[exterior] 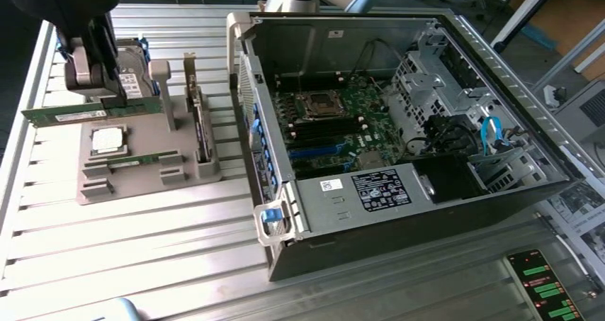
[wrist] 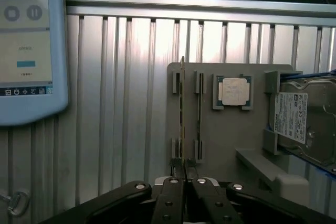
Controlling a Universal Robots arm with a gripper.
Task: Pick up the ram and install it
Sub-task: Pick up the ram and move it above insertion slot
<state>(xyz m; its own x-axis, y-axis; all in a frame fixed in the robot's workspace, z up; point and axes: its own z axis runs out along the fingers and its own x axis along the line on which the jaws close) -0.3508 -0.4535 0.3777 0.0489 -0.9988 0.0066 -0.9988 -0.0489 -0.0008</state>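
At the exterior view's left, the gripper is clenching the ram, holding it level over the grey fixture on the worktop. Further right, the open computer case is lying on its side.

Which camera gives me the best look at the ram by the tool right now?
The exterior view: the long, thin green circuit-board ram shows its broad labelled face below the tool, jutting past the grey plastic holder tray. The wrist view gives it edge-on, a thin line running out from between the tool's black fingers.
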